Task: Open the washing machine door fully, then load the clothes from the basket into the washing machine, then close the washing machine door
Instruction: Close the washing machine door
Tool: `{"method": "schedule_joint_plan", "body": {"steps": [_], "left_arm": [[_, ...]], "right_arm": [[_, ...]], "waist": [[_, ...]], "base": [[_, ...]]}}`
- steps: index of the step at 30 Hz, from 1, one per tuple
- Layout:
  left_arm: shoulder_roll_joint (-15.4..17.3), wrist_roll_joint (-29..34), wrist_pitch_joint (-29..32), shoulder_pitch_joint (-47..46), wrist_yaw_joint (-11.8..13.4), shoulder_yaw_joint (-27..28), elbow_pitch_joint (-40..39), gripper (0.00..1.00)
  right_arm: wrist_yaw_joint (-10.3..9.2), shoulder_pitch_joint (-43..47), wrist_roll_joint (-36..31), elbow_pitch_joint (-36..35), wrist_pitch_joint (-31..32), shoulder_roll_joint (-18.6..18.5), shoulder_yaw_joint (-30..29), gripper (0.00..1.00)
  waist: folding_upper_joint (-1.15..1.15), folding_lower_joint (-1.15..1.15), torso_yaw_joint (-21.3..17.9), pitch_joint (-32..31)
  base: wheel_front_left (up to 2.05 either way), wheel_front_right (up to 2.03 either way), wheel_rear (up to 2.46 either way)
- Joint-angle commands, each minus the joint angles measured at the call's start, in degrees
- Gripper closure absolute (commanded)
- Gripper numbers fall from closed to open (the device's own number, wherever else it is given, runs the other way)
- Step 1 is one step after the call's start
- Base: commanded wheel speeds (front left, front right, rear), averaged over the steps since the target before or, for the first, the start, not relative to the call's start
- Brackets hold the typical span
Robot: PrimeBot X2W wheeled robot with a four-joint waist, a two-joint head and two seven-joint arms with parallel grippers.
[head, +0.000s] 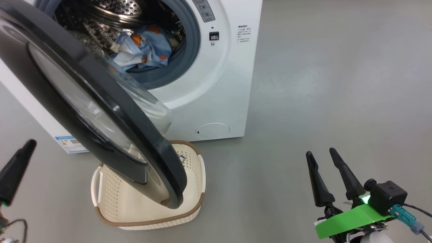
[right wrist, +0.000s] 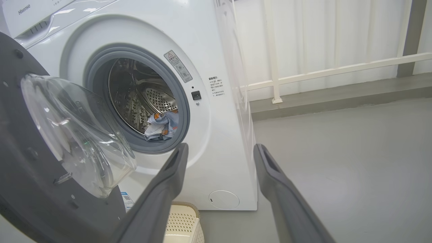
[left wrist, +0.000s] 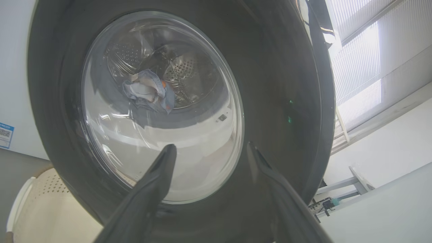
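Dark tapered fingers [left wrist: 158, 175] of the left gripper [left wrist: 211, 145] stand spread wide and hold nothing. They point straight at the outer face of the washing machine door [left wrist: 276, 101], close to it, though I cannot tell whether the tips touch. The right gripper [head: 320, 152] is also parted and empty, low at the robot's right and well apart from the door.

Seen from the head, the door stands swung out from the washing machine [head: 219, 84]. Its plane runs diagonally from the hinge side at the far left to a free edge near the robot, hanging over the basket [head: 114, 189]. The glass bowl bulges toward the right, so the left gripper sits on the outer side, the side a closing push needs.

Beyond, the clothes [head: 145, 47] lie bunched in the steel drum [head: 118, 10], just behind the grey-blue gasket [head: 189, 50]. What shows of the basket looks empty.

Loading seems done, and closing remains. The left arm is plainly nearer, and the push should sweep rightward toward the opening.
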Motion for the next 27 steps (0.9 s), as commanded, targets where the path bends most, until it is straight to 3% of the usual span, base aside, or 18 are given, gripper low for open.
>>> {"method": "schedule_joint_plan", "body": {"steps": [1,6,13,14,20,27], "left_arm": [[3.9,3.7,-4.3,1.1,-0.4,-0.1,-3.4,0.0],[8.3,10.7,-19.3,5.4,-0.4,-7.9,-4.2,0.0],[14.6,15.0,-39.6,7.9,-0.4,-17.8,1.2,0.0],[14.6,15.0,-39.6,7.9,-0.4,-17.8,1.2,0.0],[19.9,18.6,-52.5,7.7,-0.4,-24.9,7.8,0.0],[20.1,21.1,-55.2,5.8,-0.4,-27.0,13.4,0.0]], "right_arm": [[0.31,-0.6,-0.8,-1.6,-0.5,-0.6,0.7,0.0],[0.31,-0.6,-0.6,-1.4,-0.5,-1.1,0.8,0.0],[0.31,-0.6,-0.2,-1.3,-0.5,-2.0,1.1,0.0],[0.31,-0.6,-0.2,-1.3,-0.5,-2.0,1.1,0.0],[0.31,-0.5,0.0,-1.4,-0.5,-2.5,1.1,0.0],[0.31,-0.3,0.1,-1.5,-0.5,-2.8,1.1,0.0]], "waist": [[0.0,0.0,0.4,-0.1],[0.0,0.0,0.7,-0.6],[0.0,0.0,0.9,-1.1],[0.0,0.0,0.9,-1.1],[0.0,0.0,1.0,-1.4],[0.0,0.0,1.2,-1.6]], "base": [[0.0,0.0,0.0],[0.0,0.0,0.0],[0.0,0.0,0.0],[0.0,0.0,0.0],[0.0,0.0,0.0],[0.0,0.0,0.0]]}}
